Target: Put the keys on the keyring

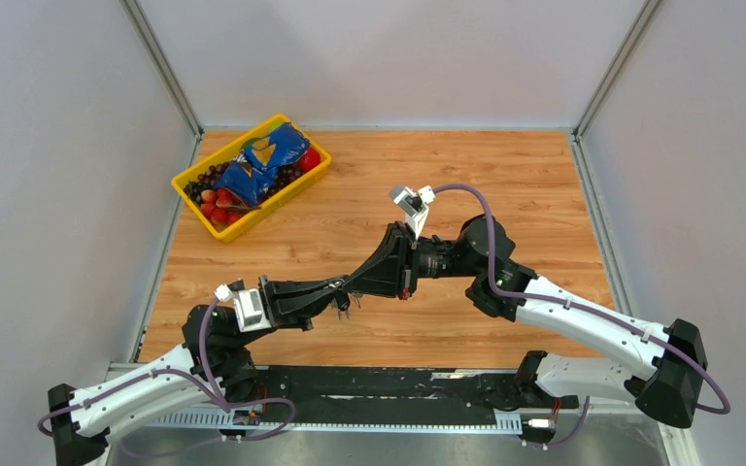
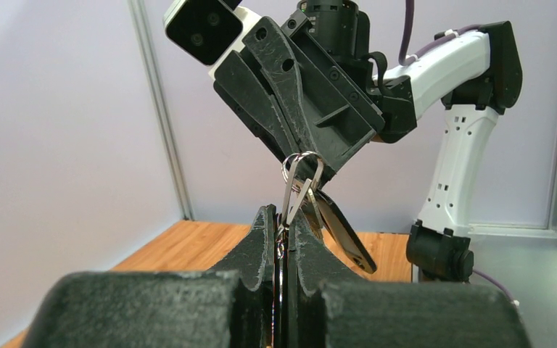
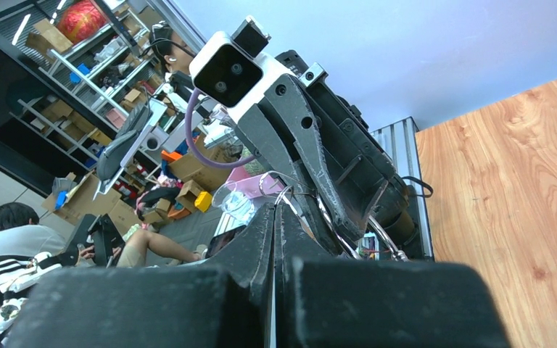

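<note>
Holding everything mid-air over the counter [image 1: 505, 184], arms tip to tip. Left gripper [image 2: 284, 217] jaws pressed together, pinching a silver key [image 2: 294, 194] that runs up to the keyring [image 2: 301, 159]. Right gripper [image 3: 277, 214] jaws shut tight right at the ring's top; can't confirm the wire sits between them. Black-headed key [image 2: 342, 233] already hangs off the ring, behind the silver one. Judgement: late stage. At least one key is on; the pinched one is mid-thread or just through, overlap hides which. No loose keys visible on the counter from the top view. Left to do: finish the pass, release.
</note>
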Motion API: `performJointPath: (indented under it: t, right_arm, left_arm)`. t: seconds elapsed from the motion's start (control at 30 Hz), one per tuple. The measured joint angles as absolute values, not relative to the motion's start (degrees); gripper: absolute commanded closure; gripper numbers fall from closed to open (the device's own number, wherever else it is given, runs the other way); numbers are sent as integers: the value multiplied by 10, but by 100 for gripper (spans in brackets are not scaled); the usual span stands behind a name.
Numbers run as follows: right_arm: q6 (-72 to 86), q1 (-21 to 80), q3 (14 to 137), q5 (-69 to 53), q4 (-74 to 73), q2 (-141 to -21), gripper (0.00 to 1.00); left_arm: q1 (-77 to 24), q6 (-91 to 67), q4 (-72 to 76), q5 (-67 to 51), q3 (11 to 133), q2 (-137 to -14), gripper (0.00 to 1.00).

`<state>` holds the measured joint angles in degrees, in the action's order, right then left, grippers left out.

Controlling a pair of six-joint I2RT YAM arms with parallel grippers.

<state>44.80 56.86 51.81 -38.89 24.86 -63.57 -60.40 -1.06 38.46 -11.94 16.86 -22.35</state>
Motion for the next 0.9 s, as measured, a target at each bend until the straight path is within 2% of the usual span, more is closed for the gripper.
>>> performJointPath:
  t: [0.9]
  right_arm:
    - [461, 582, 518, -402, 257, -644, 100]
  left_arm:
    - [-607, -11, 405, -117, 169, -237, 100]
